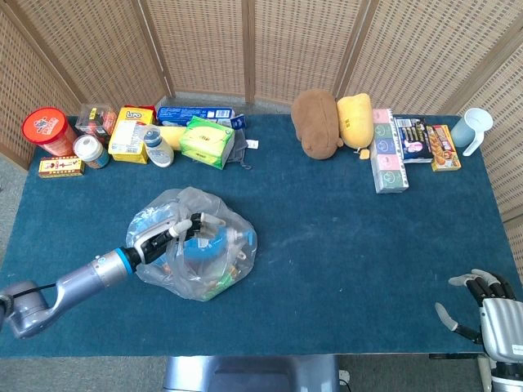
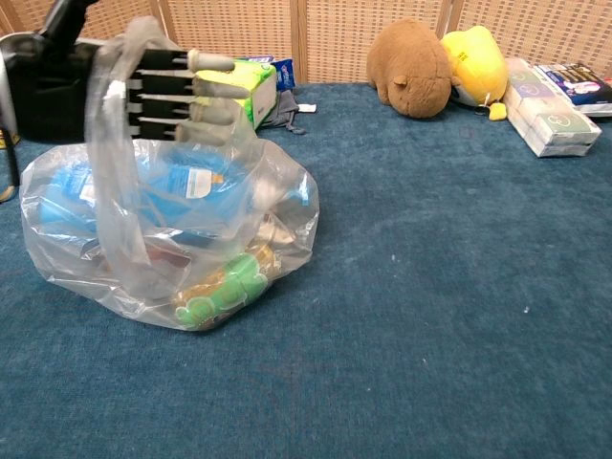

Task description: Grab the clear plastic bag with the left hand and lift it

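While my left hand (image 2: 143,91) reaches with straight, spread fingers through a crinkled film loop, the clear plastic bag (image 1: 196,245) bulges beneath it, ungripped.

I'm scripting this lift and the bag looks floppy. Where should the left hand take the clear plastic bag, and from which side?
Take the handle loop at the top of the clear plastic bag, coming from the left side. The loop stands up over the left hand, whose straight fingers are threaded through it; the body below is slack and bulging with contents.

Wicker screen (image 1: 270,49) behind blue table (image 1: 343,245)
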Motion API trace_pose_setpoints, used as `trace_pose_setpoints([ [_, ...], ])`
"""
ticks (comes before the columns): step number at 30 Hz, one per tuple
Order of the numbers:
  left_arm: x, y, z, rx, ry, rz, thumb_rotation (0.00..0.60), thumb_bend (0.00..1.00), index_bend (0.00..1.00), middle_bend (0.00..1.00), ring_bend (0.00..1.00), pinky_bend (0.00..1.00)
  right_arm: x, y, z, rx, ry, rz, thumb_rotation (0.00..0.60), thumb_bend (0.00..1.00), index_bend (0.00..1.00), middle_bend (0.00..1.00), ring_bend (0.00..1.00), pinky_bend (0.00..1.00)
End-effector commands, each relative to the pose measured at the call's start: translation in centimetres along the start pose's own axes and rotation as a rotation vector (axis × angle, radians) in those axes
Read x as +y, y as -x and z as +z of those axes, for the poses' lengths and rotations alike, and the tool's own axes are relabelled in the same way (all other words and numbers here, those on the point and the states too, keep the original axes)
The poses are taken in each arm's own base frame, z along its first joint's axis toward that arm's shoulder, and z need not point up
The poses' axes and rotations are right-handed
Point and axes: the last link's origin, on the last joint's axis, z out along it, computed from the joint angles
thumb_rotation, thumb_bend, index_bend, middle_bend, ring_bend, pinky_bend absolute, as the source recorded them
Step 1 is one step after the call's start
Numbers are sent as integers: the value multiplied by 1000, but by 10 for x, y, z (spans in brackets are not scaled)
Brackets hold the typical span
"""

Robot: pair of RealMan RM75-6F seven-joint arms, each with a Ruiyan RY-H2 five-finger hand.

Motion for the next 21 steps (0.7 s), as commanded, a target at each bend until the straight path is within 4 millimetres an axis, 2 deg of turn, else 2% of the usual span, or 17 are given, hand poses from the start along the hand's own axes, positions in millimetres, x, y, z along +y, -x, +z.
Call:
trace_pose_setpoints([
  [1, 9, 6, 21, -41, 44, -210, 61, 235, 235, 239, 269, 305, 1, 0, -1, 2, 2, 3, 118, 328, 380, 393, 252, 182],
  [5, 17, 4, 20, -83, 101, -360, 65, 273, 333, 324, 377, 431, 2, 1, -1, 0, 5, 7, 117, 328, 380, 393, 252, 182],
  [10, 30, -1, 9, -78, 172, -477, 68, 372, 500, 482, 593, 614, 1, 2, 1, -1, 1, 12, 118, 328, 380, 393, 252, 182],
  [15, 45, -6, -9, -8, 220, -554, 68, 481, 596, 578, 716, 708, -1, 5, 2, -9, -12, 18, 118, 329, 380, 394, 252, 182],
  [17, 52, -6, -16, 16, 239, -564, 92, 523, 624, 605, 733, 727, -2, 5, 3, -11, -18, 20, 118, 328, 380, 394, 252, 183],
  [21, 68, -3, -32, 20, 285, -553, 205, 606, 664, 644, 744, 742, -4, 6, 4, -15, -27, 23, 118, 329, 380, 394, 252, 182],
])
